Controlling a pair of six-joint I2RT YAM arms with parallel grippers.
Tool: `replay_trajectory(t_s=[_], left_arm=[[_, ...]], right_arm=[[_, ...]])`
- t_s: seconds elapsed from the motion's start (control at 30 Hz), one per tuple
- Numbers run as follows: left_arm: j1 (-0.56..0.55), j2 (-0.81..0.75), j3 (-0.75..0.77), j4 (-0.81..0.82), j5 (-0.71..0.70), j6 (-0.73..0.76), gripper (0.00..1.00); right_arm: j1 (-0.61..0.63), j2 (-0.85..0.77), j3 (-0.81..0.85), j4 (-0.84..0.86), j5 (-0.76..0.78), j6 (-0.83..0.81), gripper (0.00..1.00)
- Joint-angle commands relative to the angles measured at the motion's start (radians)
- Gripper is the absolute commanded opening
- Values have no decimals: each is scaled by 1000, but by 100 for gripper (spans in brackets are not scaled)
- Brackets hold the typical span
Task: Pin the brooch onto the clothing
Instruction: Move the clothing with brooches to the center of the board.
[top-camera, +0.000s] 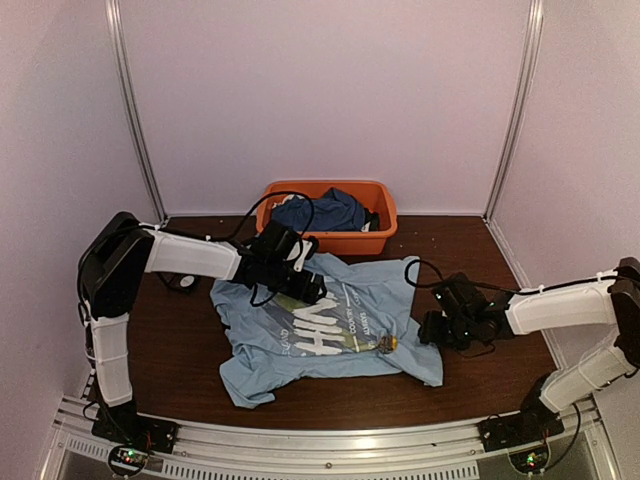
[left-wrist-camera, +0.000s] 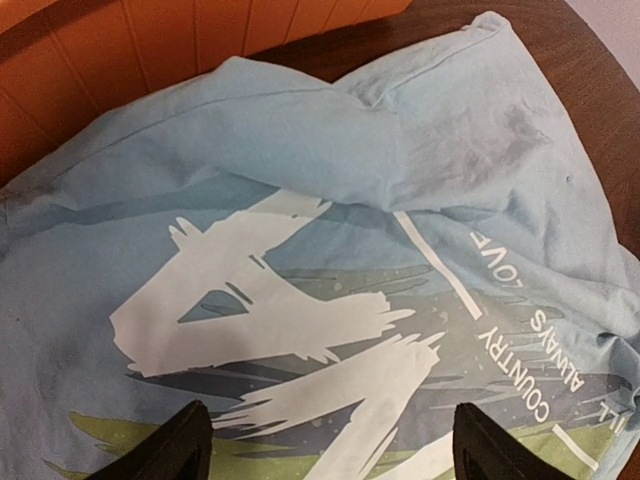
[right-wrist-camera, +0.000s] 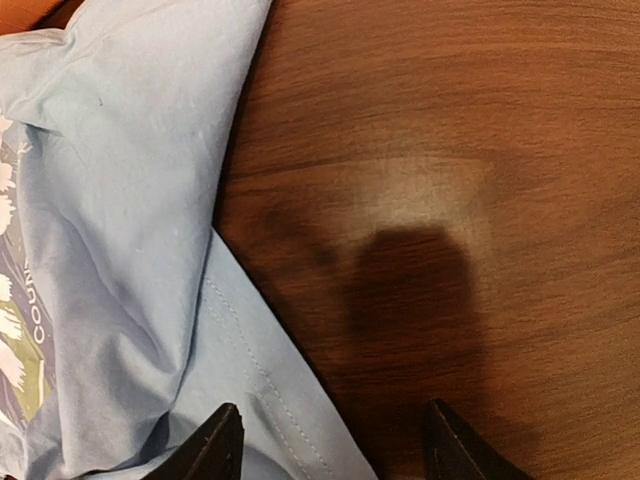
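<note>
The light blue T-shirt (top-camera: 330, 320) lies spread on the brown table, print side up. The brooch (top-camera: 388, 343), a small gold-coloured disc, sits on the shirt's right part beside the print. My left gripper (top-camera: 303, 287) is open and empty over the shirt's upper left; in the left wrist view (left-wrist-camera: 325, 432) its jaws stand wide over the white lettering of the shirt (left-wrist-camera: 300, 250). My right gripper (top-camera: 432, 328) is open and empty at the shirt's right edge; in the right wrist view (right-wrist-camera: 330, 428) it straddles the shirt's hem (right-wrist-camera: 150, 260) and bare table. The brooch is out of both wrist views.
An orange basket (top-camera: 340, 240) holding a dark blue garment (top-camera: 320, 211) stands at the back, touching the shirt's top edge. A small black object (top-camera: 182, 283) lies left of the shirt. Cables hang from both arms. Pale walls close in the table.
</note>
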Motion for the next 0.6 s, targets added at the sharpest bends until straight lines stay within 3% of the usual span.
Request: replay_trajectory(t_s=[0.0,0.07,0.23,0.37,0.43,0.57], left_arm=[[4,-50,-19,37,11,-8,85],[4,-59,-22,40,12,-8,85],[4,-75,-25,38,7,-7,84],[4,-80,-29,41,-1,-7,85],[4,-83,-31,44,-1,-10,85],[4,-84,-32,48,2,-17,85]], right_arm=[[-7,-40,25,-92,44,-14,81],[-8,-61,41,-112,56,-29,98],[-7,-140,64,-160,83,-50,100],[-7,-166,86,-175,21,-65,98],[-7,-171,86,-169,-15,-64,85],[-8,-191,78,-159,-34,-41,28]])
